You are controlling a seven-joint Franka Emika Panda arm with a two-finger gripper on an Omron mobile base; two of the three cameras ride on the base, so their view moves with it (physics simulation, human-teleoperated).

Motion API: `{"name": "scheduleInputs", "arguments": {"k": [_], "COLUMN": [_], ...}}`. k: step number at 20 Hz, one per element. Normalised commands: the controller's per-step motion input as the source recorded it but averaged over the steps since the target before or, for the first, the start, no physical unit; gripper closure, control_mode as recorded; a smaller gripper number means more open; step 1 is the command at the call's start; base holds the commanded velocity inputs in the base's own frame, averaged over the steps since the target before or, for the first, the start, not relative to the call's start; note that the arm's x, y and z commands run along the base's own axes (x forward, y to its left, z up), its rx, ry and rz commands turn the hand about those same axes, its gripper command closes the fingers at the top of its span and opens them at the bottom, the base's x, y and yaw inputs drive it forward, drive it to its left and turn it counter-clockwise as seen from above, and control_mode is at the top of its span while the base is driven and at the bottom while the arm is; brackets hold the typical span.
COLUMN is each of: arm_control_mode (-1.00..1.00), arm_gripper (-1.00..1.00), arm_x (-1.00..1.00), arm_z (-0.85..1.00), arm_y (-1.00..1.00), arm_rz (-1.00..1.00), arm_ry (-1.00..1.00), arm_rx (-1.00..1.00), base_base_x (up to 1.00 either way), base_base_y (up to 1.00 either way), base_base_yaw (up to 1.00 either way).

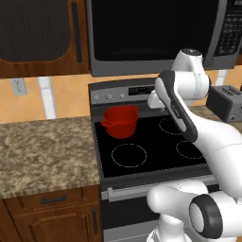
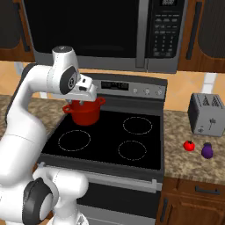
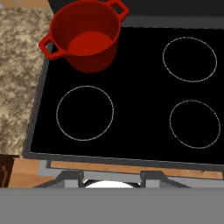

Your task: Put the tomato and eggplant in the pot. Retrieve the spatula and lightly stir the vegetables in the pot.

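White robot arm (image 2: 26,132) fills the left of the right base view; its pincer (image 2: 83,97) hangs over the black glass stovetop (image 2: 110,140), just in front of the squat red pot (image 3: 85,37), and how far it is open I cannot tell. That pot sits empty, upper left in the hand view. Right base view adds a small red tomato (image 2: 189,146) and a purple eggplant (image 2: 207,150) on the speckled stone counter (image 2: 193,165), lower right, near a grey toaster (image 2: 205,114).

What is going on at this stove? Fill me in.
The white arm hangs above the stovetop, its gripper holding nothing. The red pot sits empty on the rear left burner. The tomato and the eggplant lie on the counter right of the stove, in front of the toaster. Nothing is in the pot yet.
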Motion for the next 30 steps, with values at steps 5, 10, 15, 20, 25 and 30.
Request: {"name": "scheduleInputs", "arguments": {"k": [5, 10, 15, 20, 25, 30], "arm_control_mode": [1.0, 1.0, 1.0, 1.0, -1.0, -1.0], "arm_gripper": [-1.0, -1.0, -1.0, -1.0, -1.0, -1.0], "arm_x": [0.0, 0.0, 0.0, 0.0, 0.0, 0.0], "arm_z": [0.0, 0.0, 0.0, 0.0, -0.1, -0.88], "arm_y": [-0.01, 0.0, 0.0, 0.0, -0.03, -0.28], "arm_rz": [0.0, 0.0, 0.0, 0.0, 0.0, -0.17], "arm_ry": [-0.01, 0.0, 0.0, 0.0, 0.0, 0.0], "arm_rx": [0.0, 0.0, 0.0, 0.0, 0.04, 0.0], "base_base_x": [-0.19, -0.26, -0.24, -0.09, 0.0, 0.0], "base_base_y": [-0.4, -0.99, -1.0, -0.96, -0.06, 0.0], "base_base_yaw": [0.0, 0.0, -0.02, -0.03, -0.02, 0.0]}}
